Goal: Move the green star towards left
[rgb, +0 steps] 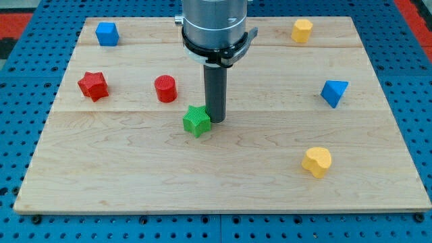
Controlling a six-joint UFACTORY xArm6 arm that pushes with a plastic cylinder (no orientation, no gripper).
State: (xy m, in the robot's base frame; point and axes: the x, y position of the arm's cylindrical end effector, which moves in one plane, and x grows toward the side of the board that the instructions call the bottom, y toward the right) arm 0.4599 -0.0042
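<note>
Green star [196, 121] lies slightly left of the board's centre, flat on the wood. My tip [216, 121] stands at the star's 3 o'clock, touching or just beside its right edge; contact cannot be confirmed. The rod is a plain pusher with nothing that opens, closes or grips. It rises upright into a grey cylindrical housing [214, 27] at the view's top.

Block count, total seven:
- Green: one, the star.
- Red: two. A red cylinder [165, 88] sits near the star at its 11 o'clock. A red star [93, 86] lies farther out at about 10 o'clock, near the board's left edge.
- Blue: two. A blue cube-like block [106, 33], whose exact shape is unclear, occupies the far-left corner at the star's 10 to 11 o'clock. A blue triangular block [333, 92] lies well apart at 2 to 3 o'clock, towards the right edge.
- Yellow: two. A yellow heart [316, 162] lies at 4 o'clock, nearer the view's bottom. A yellow block [302, 30] of rounded, unclear shape sits near the far edge at 1 to 2 o'clock.

All seven blocks are separate; none touches another.

Surface: a pale wooden board [223, 189] made of joined planks with visible grain lines running left to right. It rests on a blue perforated base [13, 135] with regular rows of holes, visible on all sides. A red patch [20, 17] shows at the view's top-left corner, another at top right.
</note>
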